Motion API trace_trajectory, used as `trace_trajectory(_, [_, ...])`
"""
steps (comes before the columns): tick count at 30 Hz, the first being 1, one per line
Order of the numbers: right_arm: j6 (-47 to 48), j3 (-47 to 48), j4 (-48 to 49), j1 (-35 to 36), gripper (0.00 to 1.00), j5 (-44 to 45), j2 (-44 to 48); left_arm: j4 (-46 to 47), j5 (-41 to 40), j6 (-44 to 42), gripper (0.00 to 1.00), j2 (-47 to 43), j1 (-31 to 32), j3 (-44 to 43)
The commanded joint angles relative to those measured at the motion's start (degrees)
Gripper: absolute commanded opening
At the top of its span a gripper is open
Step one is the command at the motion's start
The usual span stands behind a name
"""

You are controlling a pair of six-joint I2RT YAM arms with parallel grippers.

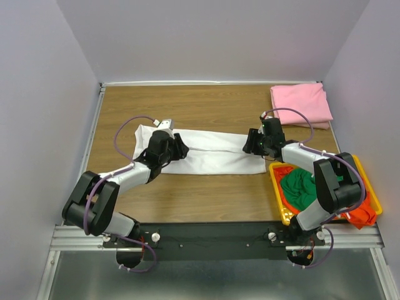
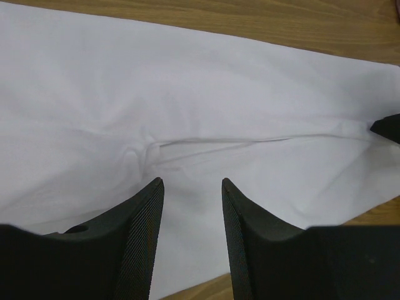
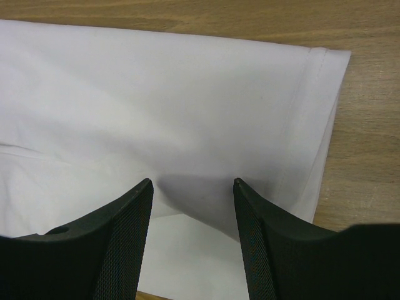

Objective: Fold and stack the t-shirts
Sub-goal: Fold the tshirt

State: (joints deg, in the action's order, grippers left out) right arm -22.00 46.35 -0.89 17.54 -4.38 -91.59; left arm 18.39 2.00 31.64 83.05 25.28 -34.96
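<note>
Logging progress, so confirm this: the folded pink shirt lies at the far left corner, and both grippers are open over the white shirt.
Wrong side: the top view shows the pink shirt at the far right corner. The rest holds.

white t-shirt (image 1: pixel 215 159) is showing smooth matt cloth | table (image 1: pixel 206 106) is showing grained wood, faintly satin | basket (image 1: pixel 277 190) is looking like smooth yellow plastic | left gripper (image 2: pixel 191 182) pads (image 2: pixel 140 250) are showing matt black, finely ribbed texture
</note>
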Motion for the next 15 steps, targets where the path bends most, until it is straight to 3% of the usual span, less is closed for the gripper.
trace_trajectory(1, [-0.3,-0.5,0.4,0.3,0.62,0.3,-0.1,-0.1,-1.5,2.9,0.5,-4.5,0.6,3.5])
trace_trajectory(9, [-0.3,-0.5,0.4,0.3,0.62,0.0,-0.3,0.2,-1.5,4.8,0.5,-13.2,1.7,6.6])
trace_trajectory(15, [-0.2,-0.8,0.3,0.3,0.62,0.0,0.3,-5.9,-8.2,1.1,0.53,-17.7,1.7,-0.8])
